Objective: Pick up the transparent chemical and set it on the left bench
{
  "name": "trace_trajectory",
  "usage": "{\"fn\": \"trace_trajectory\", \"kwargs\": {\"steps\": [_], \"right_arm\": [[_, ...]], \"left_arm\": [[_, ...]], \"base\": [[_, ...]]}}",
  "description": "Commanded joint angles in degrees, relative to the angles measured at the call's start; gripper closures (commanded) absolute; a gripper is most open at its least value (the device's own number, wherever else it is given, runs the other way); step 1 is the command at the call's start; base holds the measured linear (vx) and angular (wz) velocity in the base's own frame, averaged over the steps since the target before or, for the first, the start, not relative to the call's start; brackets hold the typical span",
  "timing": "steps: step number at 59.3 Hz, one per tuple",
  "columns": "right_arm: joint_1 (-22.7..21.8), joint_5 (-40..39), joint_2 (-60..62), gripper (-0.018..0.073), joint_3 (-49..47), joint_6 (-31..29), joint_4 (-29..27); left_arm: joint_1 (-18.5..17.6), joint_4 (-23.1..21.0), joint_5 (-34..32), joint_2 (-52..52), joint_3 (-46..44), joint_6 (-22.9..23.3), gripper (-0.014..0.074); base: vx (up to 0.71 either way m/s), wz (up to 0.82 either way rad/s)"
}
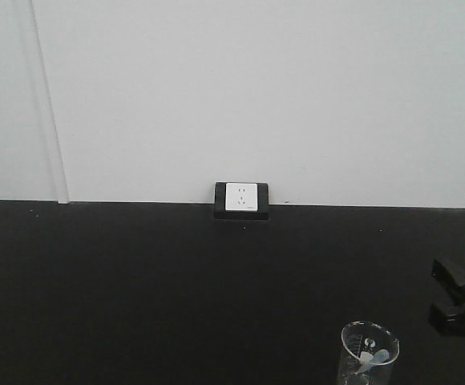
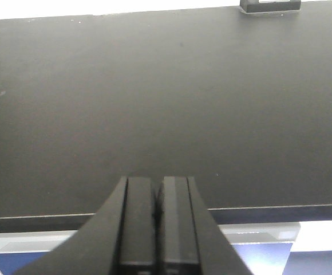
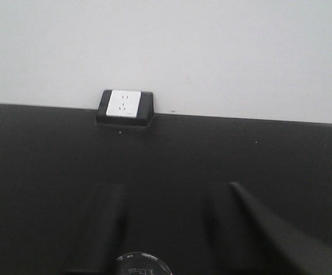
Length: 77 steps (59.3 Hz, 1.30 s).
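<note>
Exterior front-facing view shows one transparent chemical, one wall socket.

No legible text anywhere. Beaker: white printed marks on the glass, too small and blurred to read. Wall socket: white face, no lettering that can be made out.

The front view looks level across the black benchtop, straight at the white wall, with the wall socket centred at the far edge. The left wrist view sits higher and tilts down past the benchtop's near edge, with the socket in its far right corner. The right wrist view is low and faces the same wall, socket left of centre. It shares the transparent chemical with the front view, at the near edge of both.
</note>
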<state>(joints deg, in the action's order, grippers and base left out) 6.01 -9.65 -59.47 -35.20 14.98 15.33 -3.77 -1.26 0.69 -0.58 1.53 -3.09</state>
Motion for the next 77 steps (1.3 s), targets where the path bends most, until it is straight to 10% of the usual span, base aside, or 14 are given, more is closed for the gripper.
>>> {"fn": "trace_trajectory", "kwargs": {"steps": [1, 19, 50, 77], "right_arm": [[-0.3, -6.4, -1.0, -0.0077, -2.2, -0.4, 1.1], [-0.3, -14.0, -5.3, -0.0157, -1.0, 1.1, 0.1], [-0.3, -66.7, -29.0, -0.002, 16.5, -9.4, 1.4], [-0.3, -67.3, -37.6, 0.0034, 12.8, -14.1, 0.0]], "left_arm": [[-0.1, 0.0, -4.5, -1.1, 0.9, 0.4, 0.06], [-0.1, 0.0, -4.5, -1.1, 0.9, 0.4, 0.06], [-0.1, 0.0, -4.5, -1.1, 0.9, 0.4, 0.06], [-0.1, 0.0, -4.5, -1.1, 0.9, 0.4, 0.06]], "base": [[0.0, 0.0], [0.0, 0.0], [0.0, 0.0], [0.0, 0.0]]}}
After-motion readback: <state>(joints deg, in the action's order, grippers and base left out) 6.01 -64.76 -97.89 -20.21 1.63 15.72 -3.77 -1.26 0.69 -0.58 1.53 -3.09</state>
